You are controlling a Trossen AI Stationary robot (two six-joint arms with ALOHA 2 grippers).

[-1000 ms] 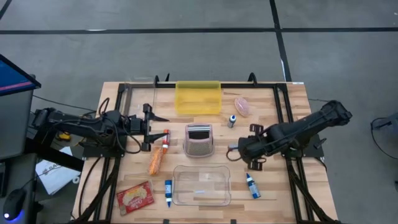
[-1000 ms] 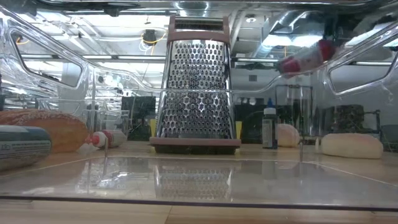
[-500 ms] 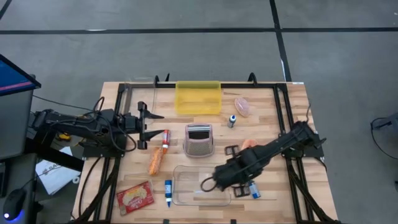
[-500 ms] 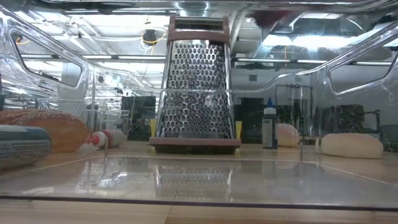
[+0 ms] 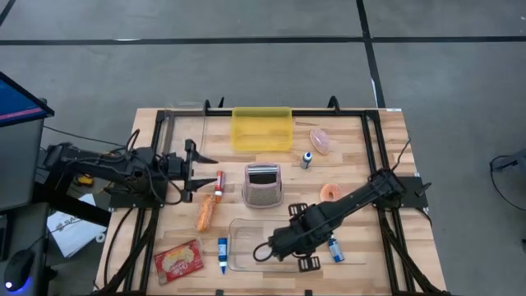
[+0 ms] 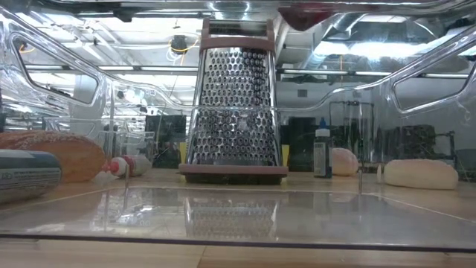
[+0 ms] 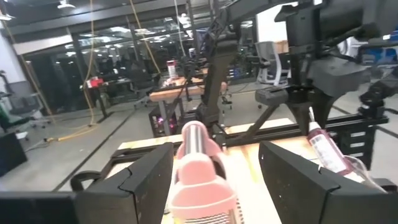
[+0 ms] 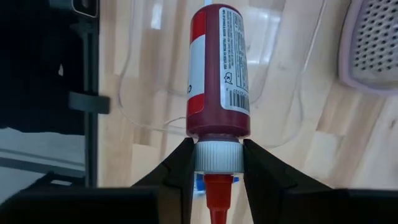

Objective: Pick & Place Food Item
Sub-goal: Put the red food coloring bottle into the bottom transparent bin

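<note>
On the pale wooden slatted table [image 5: 362,148], ringed by grey concrete floor, the right gripper [image 8: 217,163] hangs over the clear plastic tray [image 5: 246,234], fingers clamped on a red sauce bottle [image 8: 219,68]. The left gripper [image 5: 197,163], fingers apart, waits at the table's left edge, facing the pink-topped metal box grater [image 5: 263,186] and a workshop room beyond.

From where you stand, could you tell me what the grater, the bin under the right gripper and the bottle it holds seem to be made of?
Grater: likely shiny steel, mirror-bright punched faces, with a matte pink, probably plastic, frame.
Bin: clear glossy plastic; the wooden table shows through.
Bottle: apparently translucent plastic with dark red contents, a printed label and a white ribbed cap, clamped at the cap by the right gripper.
</note>
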